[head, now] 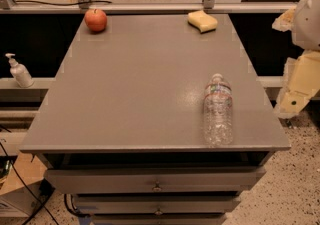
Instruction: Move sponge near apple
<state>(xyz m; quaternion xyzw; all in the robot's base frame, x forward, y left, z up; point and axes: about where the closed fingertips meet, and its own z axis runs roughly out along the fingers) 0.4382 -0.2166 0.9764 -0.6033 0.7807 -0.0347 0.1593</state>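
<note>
A pale yellow sponge [202, 21] lies at the far right corner of the grey tabletop [140, 84]. A red-orange apple [95, 19] stands at the far left corner, well apart from the sponge. My cream-coloured gripper [296, 89] hangs off the table's right side, level with the table's middle, away from both things.
A clear plastic water bottle [218, 109] lies on its side near the front right of the table. A white pump bottle [19, 70] stands on a ledge to the left. Drawers [155, 179] are below the tabletop. A rail with metal posts runs along the far edge.
</note>
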